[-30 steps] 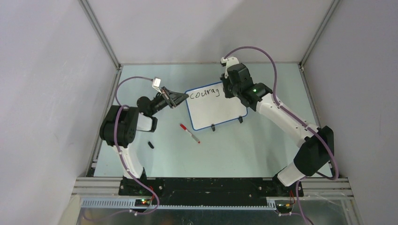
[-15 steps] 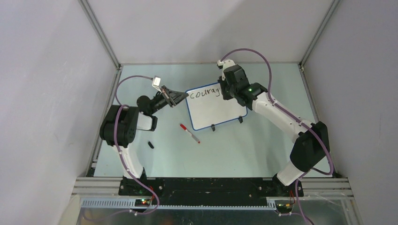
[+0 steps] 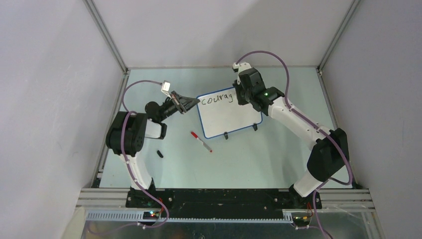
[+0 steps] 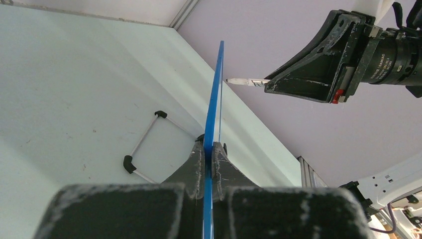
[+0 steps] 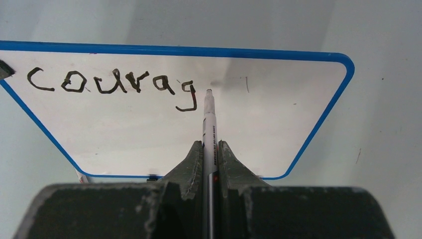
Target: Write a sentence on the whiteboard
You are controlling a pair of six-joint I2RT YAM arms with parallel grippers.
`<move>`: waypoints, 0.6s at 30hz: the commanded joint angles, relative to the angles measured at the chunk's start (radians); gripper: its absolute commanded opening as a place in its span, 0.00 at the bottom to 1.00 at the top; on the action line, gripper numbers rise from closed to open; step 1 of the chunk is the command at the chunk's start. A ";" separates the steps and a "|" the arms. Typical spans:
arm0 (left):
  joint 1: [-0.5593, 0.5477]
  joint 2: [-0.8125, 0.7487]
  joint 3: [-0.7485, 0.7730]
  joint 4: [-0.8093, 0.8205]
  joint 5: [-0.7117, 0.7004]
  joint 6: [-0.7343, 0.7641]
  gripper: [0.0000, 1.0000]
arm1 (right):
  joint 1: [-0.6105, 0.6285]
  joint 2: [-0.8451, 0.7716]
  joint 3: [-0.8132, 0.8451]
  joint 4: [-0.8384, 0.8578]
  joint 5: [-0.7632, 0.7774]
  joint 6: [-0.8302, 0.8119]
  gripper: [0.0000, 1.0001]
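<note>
Right, mid-word. Right gripper (image 5: pixel 210 147) is clamped tight on a marker (image 5: pixel 209 117), barrel pinched between both fingers, tip pointing at the whiteboard (image 5: pixel 149 129) just right of the "g". Left gripper (image 4: pixel 209 149) is closed down on the board's blue edge, steadying it where it leans on the table (image 3: pixel 259 159), far middle, between the two arms. The sentence (image 5: pixel 114 84) reads "courag" along the top line, so the word is nearly done by my guess.

From the left wrist view the tip looks just off the surface; can't call contact for sure.

For the next letter:
- Press in lightly, square to the board.
- Start clear of the g's tail and keep the loop small.
- Watch the margin to the right rim.
- Left arm wants a firm hold so the board doesn't give under pen pressure.

Red pen (image 3: pixel 201 141) and a black cap (image 3: pixel 159 153) lie on the table nearby, well clear of the writing.
</note>
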 commanded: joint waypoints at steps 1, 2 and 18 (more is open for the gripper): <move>0.007 0.001 0.036 0.054 0.011 -0.012 0.00 | -0.007 0.017 0.048 0.015 0.010 -0.011 0.00; 0.008 0.001 0.035 0.054 0.012 -0.012 0.00 | -0.007 0.018 0.050 0.015 0.011 -0.011 0.00; 0.007 -0.001 0.033 0.054 0.011 -0.008 0.00 | -0.006 0.045 0.080 0.010 0.008 -0.012 0.00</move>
